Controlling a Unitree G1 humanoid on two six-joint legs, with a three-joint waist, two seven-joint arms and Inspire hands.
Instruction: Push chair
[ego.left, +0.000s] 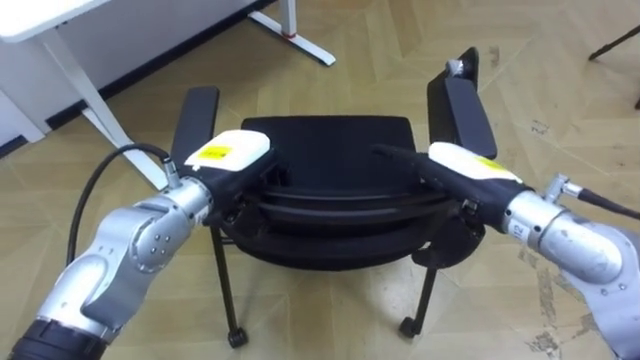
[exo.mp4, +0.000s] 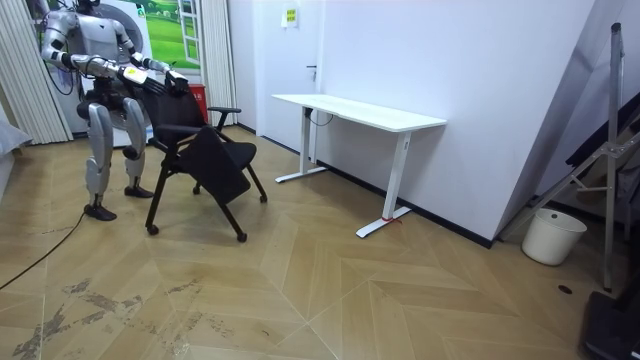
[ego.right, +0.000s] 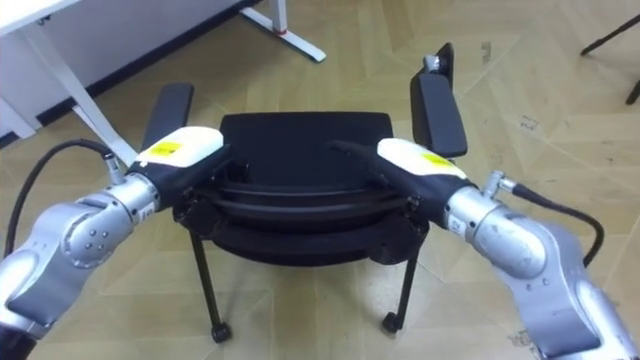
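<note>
The chair stands on the floor just before us. Our right hand lays straight fingers over its backrest; the left hand has its fingers closed on it. We should push evenly with both.

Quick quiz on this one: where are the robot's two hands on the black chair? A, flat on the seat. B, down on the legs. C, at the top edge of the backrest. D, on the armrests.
C: the left hand and the right hand sit at the two ends of the top edge of the backrest, while the armrests lie beyond them with no hand on them.
</note>
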